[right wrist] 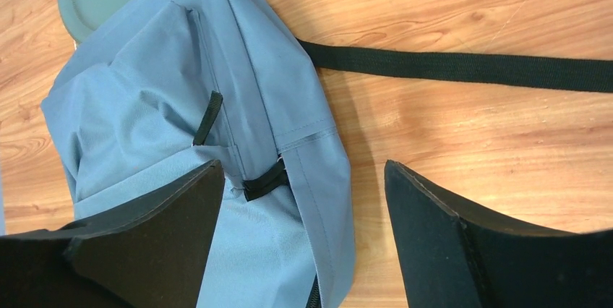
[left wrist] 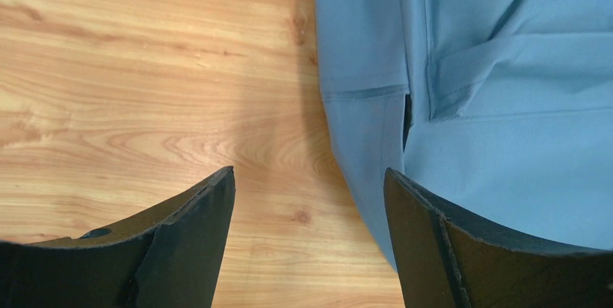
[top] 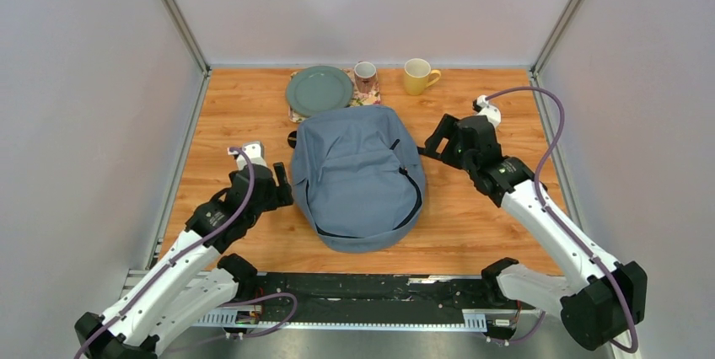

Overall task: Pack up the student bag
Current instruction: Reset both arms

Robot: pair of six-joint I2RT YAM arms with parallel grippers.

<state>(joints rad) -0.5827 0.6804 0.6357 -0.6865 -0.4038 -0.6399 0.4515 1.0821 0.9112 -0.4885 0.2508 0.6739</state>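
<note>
though partly hidden overhead, black strap (right wrist: 463, 68) from student bag (right wrist: 137, 98) (right wrist); jaws wide, empty

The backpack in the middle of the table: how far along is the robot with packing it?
Done: nothing I can confirm. The student bag lies flat, and its contents are hidden. In hand: nothing. The left gripper and right gripper hover open at its sides. Left: seemingly the loading itself. The plate, patterned mug and yellow mug sit behind it, outside.
</note>
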